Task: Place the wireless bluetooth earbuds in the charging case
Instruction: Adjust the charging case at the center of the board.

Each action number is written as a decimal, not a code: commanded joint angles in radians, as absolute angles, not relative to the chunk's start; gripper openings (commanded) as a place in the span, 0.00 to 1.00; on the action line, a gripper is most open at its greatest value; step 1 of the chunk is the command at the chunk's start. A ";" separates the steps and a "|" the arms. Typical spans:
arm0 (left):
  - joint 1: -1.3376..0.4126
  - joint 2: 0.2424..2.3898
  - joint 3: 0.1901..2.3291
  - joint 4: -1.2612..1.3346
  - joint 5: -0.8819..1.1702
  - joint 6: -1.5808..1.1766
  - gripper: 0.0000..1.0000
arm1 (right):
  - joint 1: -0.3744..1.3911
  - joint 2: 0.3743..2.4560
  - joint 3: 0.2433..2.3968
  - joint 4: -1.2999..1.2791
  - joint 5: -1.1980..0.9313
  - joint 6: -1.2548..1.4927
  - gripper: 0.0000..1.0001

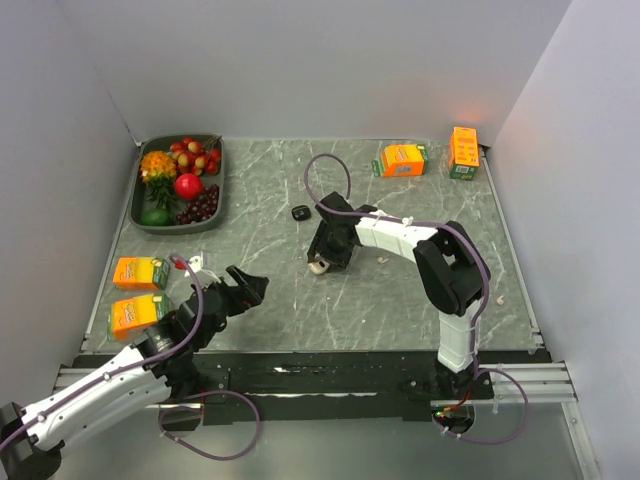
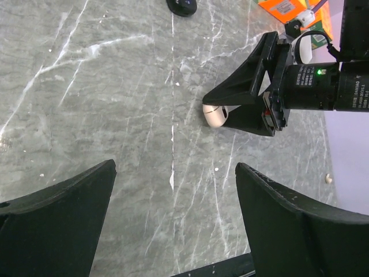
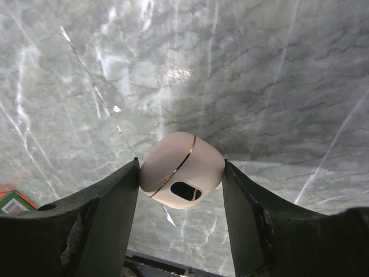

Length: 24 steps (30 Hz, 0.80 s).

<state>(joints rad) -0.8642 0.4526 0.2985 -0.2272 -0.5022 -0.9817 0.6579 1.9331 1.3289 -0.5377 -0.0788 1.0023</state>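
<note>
Case [image 3: 199, 158] tilted between right fingers [image 3: 109, 210], gold seam [image 3: 173, 167] diagonal.

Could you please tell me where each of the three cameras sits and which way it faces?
Top external: above and behind the arms, looking down on the table; both arms show, bases at bottom.
Left wrist: behind the left tool, looking across the table at the right tool; own open fingers below.
Right wrist: looking down at the white case between its fingers.
Shared: all three show that case.
</note>
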 commanded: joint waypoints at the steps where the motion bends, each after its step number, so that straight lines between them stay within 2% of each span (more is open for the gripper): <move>1: -0.865 0.482 0.299 -0.167 -0.508 -0.982 0.91 | 0.653 1.937 1.316 -0.545 -0.090 1.003 0.66; 8: -0.865 0.496 0.299 -0.146 -0.492 -0.968 0.97 | 0.653 1.927 1.325 -0.566 -0.104 0.942 0.79; 15: -0.865 0.535 0.295 -0.149 -0.578 -1.035 0.96 | 0.655 1.774 1.338 -0.647 0.058 0.858 0.86; 21: -0.865 0.750 0.359 -0.071 -0.585 -1.170 0.96 | 0.655 1.525 1.274 -0.724 0.280 0.787 0.88; 24: -0.865 0.989 0.515 -0.125 -0.537 -1.186 0.96 | 0.658 1.363 1.160 -0.660 0.325 0.769 0.88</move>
